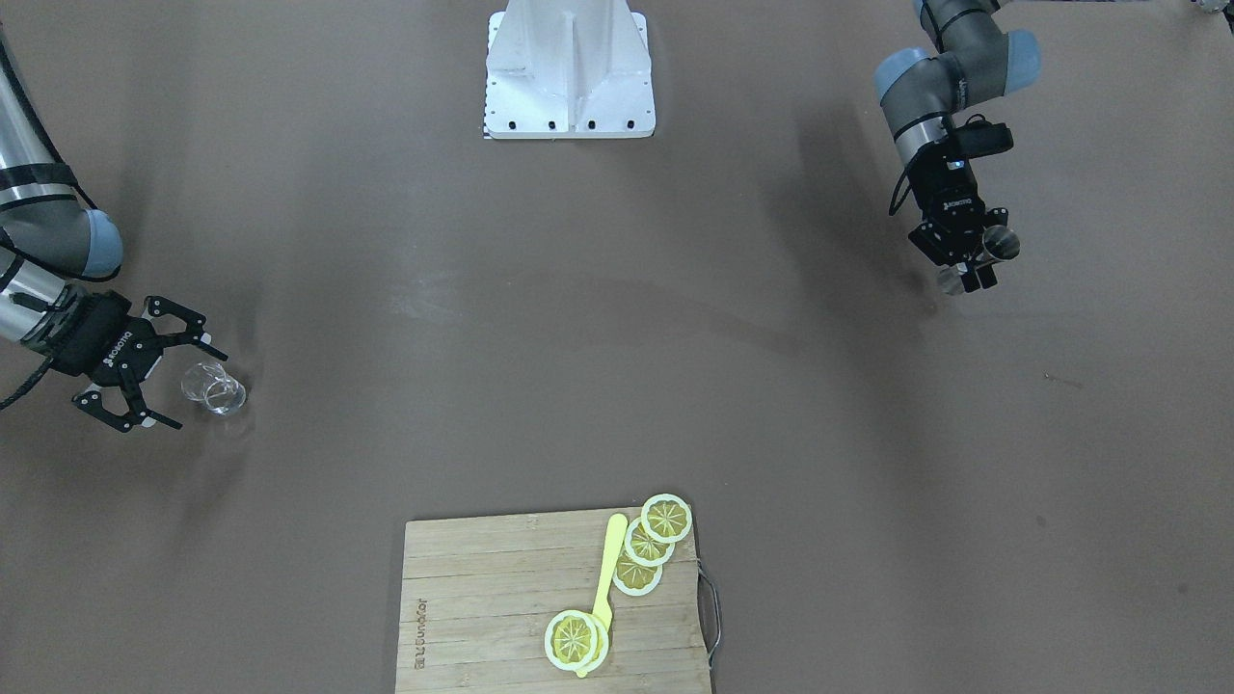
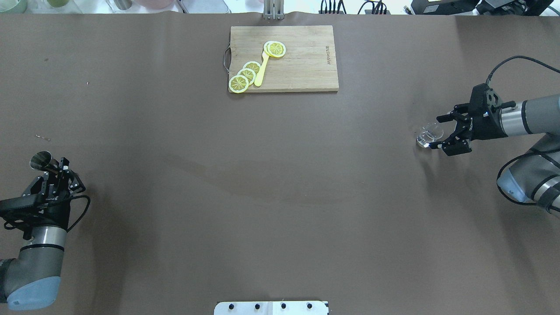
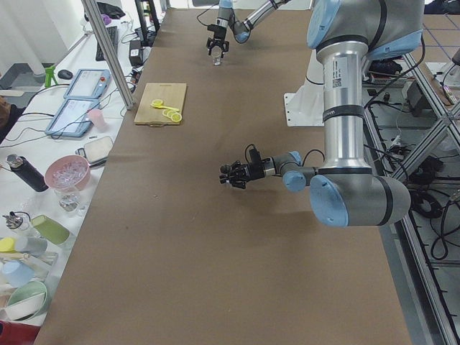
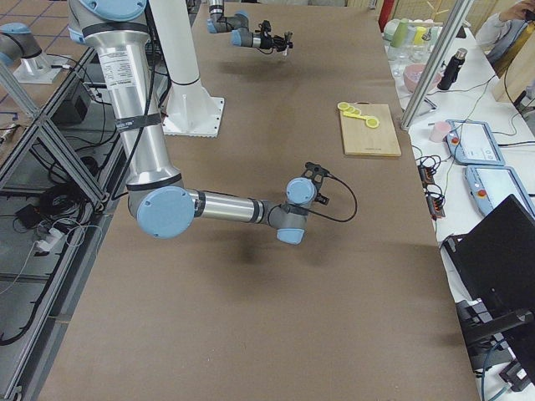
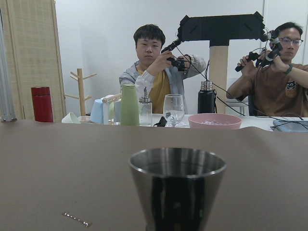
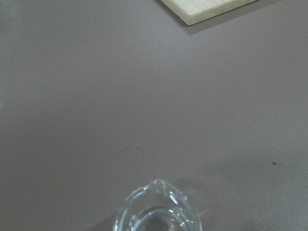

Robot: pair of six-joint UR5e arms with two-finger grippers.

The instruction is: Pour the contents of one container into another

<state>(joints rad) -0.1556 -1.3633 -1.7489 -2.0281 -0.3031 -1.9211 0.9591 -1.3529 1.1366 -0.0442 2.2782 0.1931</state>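
We find the left gripper (image 2: 56, 169) clamped on a steel cup (image 2: 39, 160) at the table's (image 2: 280, 183) 9 o'clock, the cup's base cut off in the wrist view; the right gripper (image 2: 435, 132), lettered ROBOTIQ, gapes wide around a small glass pitcher (image 2: 427, 135) at 3 o'clock; we cannot read the stamp on the cutting board (image 2: 306, 65) at 12 o'clock.

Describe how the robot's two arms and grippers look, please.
The left arm and right arm are silver-grey tubes with pale blue joint caps. The left gripper and right gripper are black with white lettering and black fingers. A black cable loops at each wrist.
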